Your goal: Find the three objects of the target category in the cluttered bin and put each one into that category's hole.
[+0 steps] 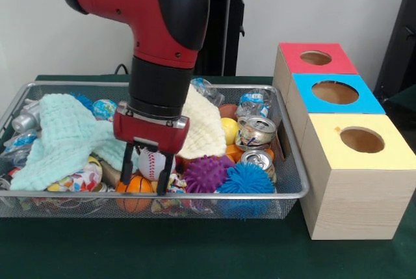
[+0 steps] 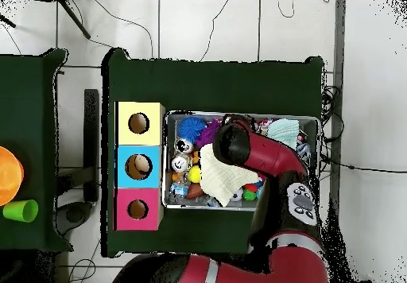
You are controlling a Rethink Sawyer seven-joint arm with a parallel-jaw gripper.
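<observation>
Gripper hangs low over the front middle of the cluttered bin, jaws parted, nothing between them that we can see. Its two dark fingers straddle a small white baseball-patterned ball, with a little orange basketball just below; whether they touch either one we cannot tell.

We see no plush animal toys in either view. They are probably buried, likely under the mint cloth on the left or the cream cloth behind the arm. In the overhead view the arm covers much of the tray.

The hole in the red-topped box sits farthest from the camera in the front view, behind the blue box and the yellow box, all beside the bin's right end.

Handling, as we judge it: plush will be light, soft and squashy, not fragile and not slippery. We would pinch across the body's widest part and close well in so the fabric bunches. Risk is snagging a cloth along with it, or the purple spiky ball and blue spiky ball rolling into the way. The cans are hard and could block a descent.
</observation>
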